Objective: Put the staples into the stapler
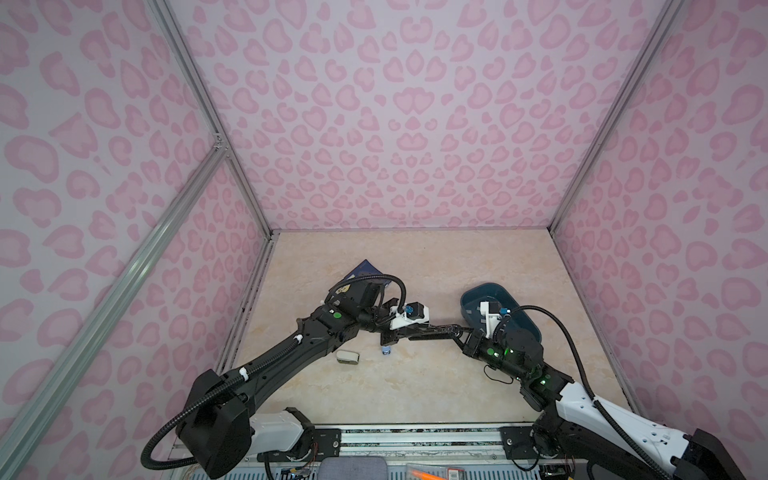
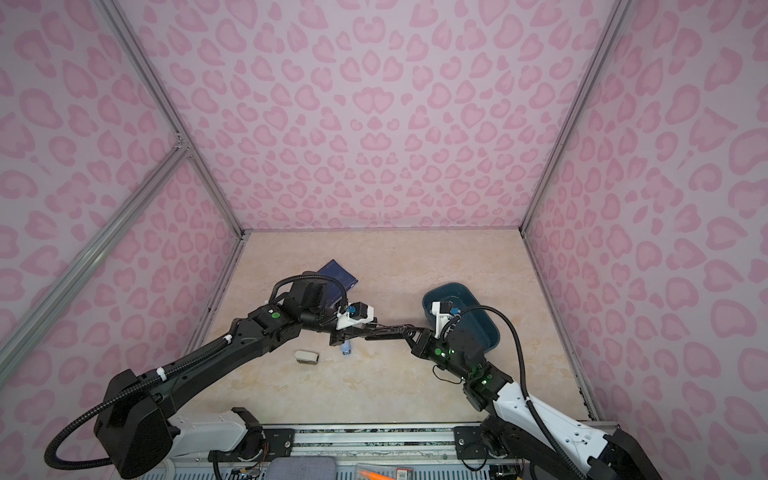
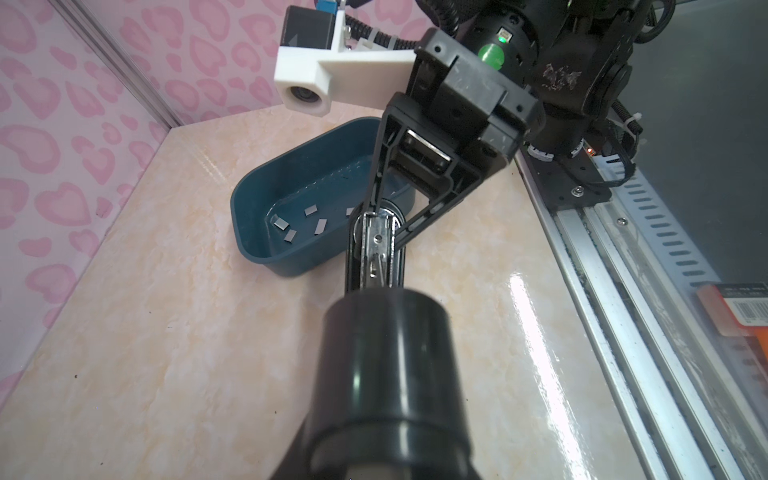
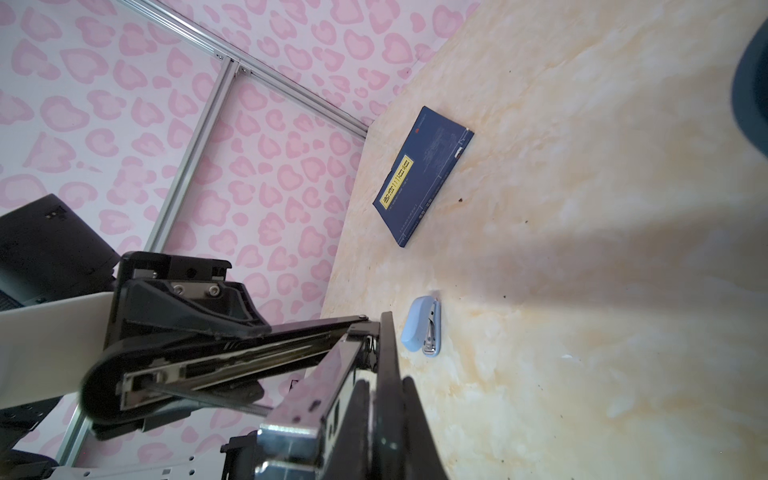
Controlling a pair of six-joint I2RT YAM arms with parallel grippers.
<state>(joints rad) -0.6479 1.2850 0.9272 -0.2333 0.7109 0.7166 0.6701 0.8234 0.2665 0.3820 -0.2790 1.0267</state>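
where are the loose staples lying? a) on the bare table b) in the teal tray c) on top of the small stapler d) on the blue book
b: the left wrist view shows the staples scattered on the floor of the tray.

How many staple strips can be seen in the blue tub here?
5 small flat grey metal staple strips, all on the floor of the dark teal plastic tub: two close together, two mid-floor, one against the black metal stapler; more may hide behind it.
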